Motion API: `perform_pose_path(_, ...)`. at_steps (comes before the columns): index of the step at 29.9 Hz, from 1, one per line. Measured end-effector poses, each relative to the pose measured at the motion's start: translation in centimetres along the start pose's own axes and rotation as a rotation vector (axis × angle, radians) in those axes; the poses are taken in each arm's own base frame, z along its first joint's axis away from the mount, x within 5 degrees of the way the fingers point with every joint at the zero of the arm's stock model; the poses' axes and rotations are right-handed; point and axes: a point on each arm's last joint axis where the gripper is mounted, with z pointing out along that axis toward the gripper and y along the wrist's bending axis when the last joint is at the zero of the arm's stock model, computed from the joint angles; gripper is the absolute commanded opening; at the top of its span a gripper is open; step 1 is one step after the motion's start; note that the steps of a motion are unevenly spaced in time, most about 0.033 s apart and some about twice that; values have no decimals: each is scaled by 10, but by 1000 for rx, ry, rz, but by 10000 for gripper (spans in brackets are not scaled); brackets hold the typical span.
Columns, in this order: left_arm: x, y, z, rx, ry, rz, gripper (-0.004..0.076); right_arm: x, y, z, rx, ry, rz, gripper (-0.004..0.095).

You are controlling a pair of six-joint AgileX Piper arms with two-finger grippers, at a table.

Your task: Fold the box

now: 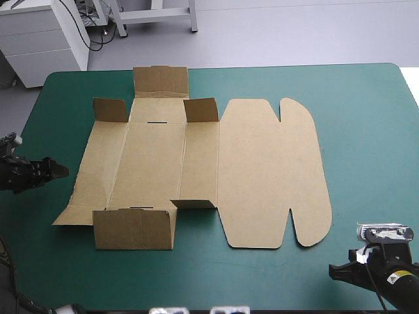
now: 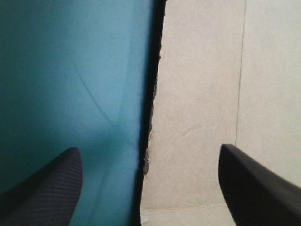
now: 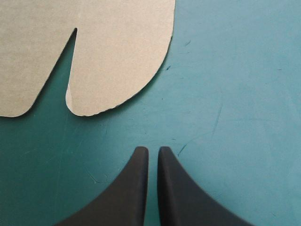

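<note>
teal-green cover [image 1: 366,131] beneath brown box [image 1: 262,170]

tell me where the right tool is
In the high view the right tool is at the table's near-right corner, just off the box's rounded flap.

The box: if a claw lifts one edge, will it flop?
Probably stiff between creases: on the box, flaps stand unaided. It would likely hinge along its scored lines. Thin, it seems light and may slide if pushed.
</note>
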Motion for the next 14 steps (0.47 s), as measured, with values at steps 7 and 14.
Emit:
perform_pose_path(7,10,15,31,115,149,-55,530,0,0,0,0,0,0,66)
perform_pose_path(14,10,23,46,177,173,-99,530,0,0,0,1,-3,0,66)
